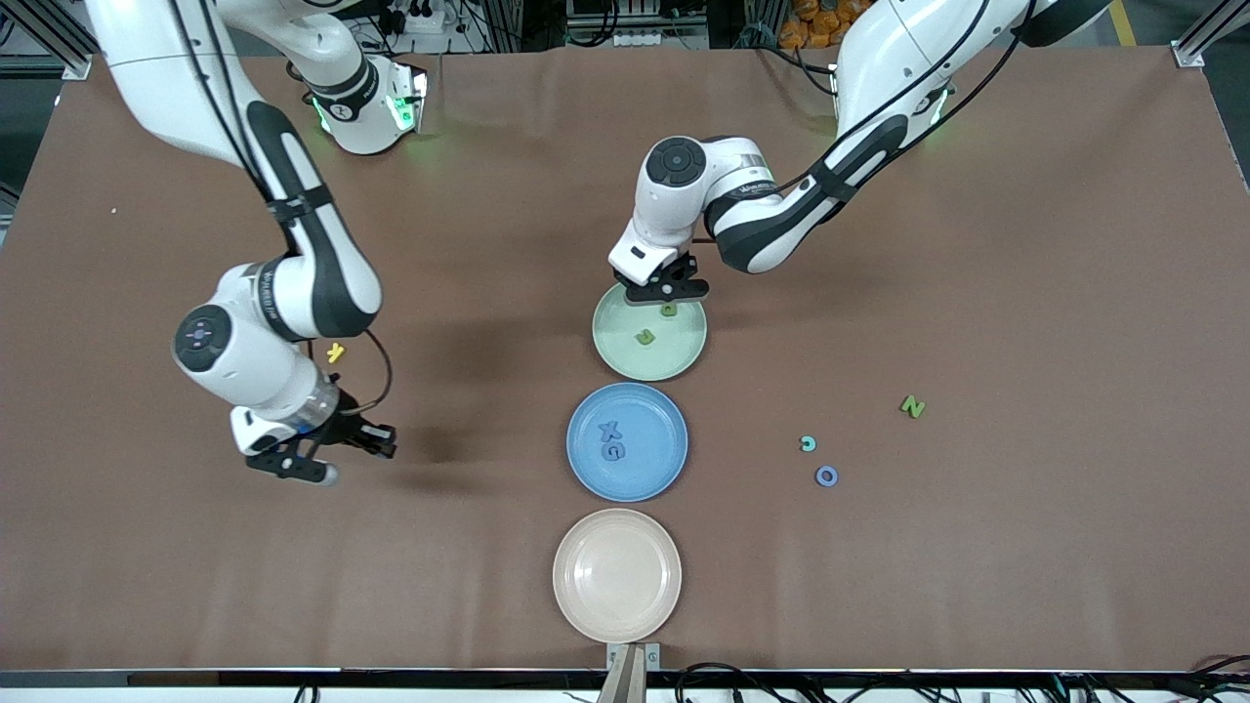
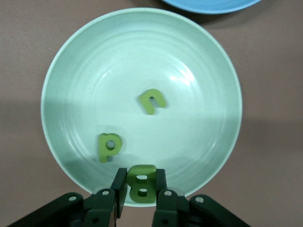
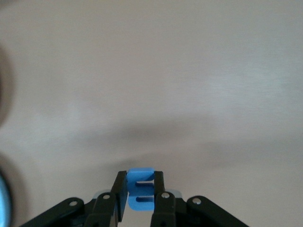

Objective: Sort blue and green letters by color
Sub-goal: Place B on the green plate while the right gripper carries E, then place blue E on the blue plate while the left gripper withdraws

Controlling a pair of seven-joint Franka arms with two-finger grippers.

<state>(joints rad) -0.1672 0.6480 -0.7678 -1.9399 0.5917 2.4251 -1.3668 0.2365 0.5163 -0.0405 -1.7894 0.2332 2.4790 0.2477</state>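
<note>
The left gripper (image 2: 138, 193) is pinching the green B (image 2: 141, 183) over the green plate (image 2: 61, 85); the right gripper (image 3: 140, 194) is clamping the blue E (image 3: 140, 188) above bare table. Both letters look light, rigid and best gripped by their side edges.

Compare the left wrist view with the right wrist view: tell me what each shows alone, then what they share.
Only the left wrist view: the pale green plate holding green letters U and P, with the left gripper shut on a green letter B.

Only the right wrist view: the right gripper shut on a blue letter E.

Both: brown table.
</note>
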